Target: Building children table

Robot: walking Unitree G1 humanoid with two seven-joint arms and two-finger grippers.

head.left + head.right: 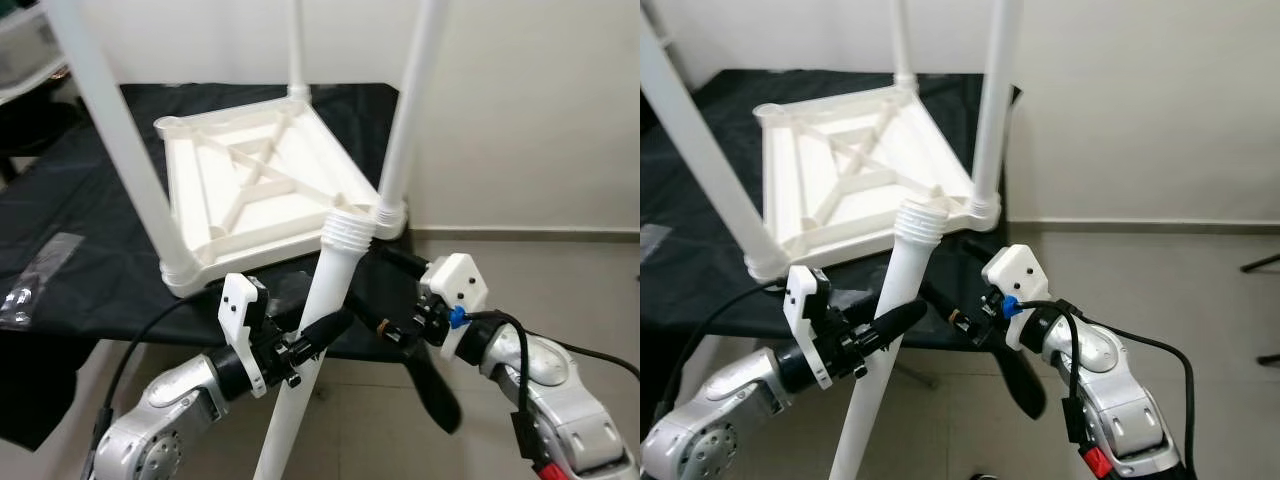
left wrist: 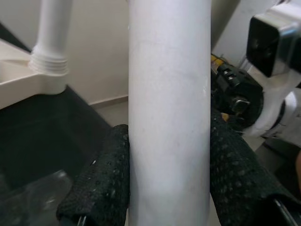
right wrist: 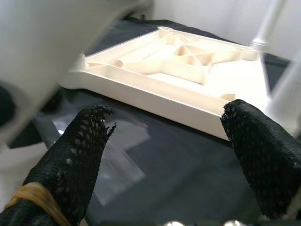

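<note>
- White plastic children's table top (image 1: 262, 190) lies upside down on a black-covered tabletop (image 1: 90, 200), ribbed underside facing up, tilted a bit toward the robot.
- Three white legs already stand in corner sockets: far leg (image 1: 297, 45), left-near leg (image 1: 110, 120), right-near leg (image 1: 410, 105).
- Fourth, loose leg (image 1: 318, 330) is in the left gripper (image 1: 325, 328); its fingers (image 2: 101, 183) are clamped on either side of the tube, gripping it mid-shaft.
- Loose leg's long axis runs steeply up, leaning away from the robot and to its right; threaded end (image 1: 347, 228) on top, just beside the near-right corner of the table top and clear of the right-near leg's base.
- Free corner socket (image 1: 170, 125) is at the far left, well apart from the threaded end, across the table top from it.
- Right gripper (image 1: 420, 330) sits just right of the loose leg, fingers (image 3: 80, 155) spread wide, holding nothing, pointing at the table top's near edge.
- Judgement: left arm owns the leg; the coming move turns on carrying the threaded end left and away to the free socket, then tipping the axis in line with it. Right gripper is nearer the table top to steady it.
</note>
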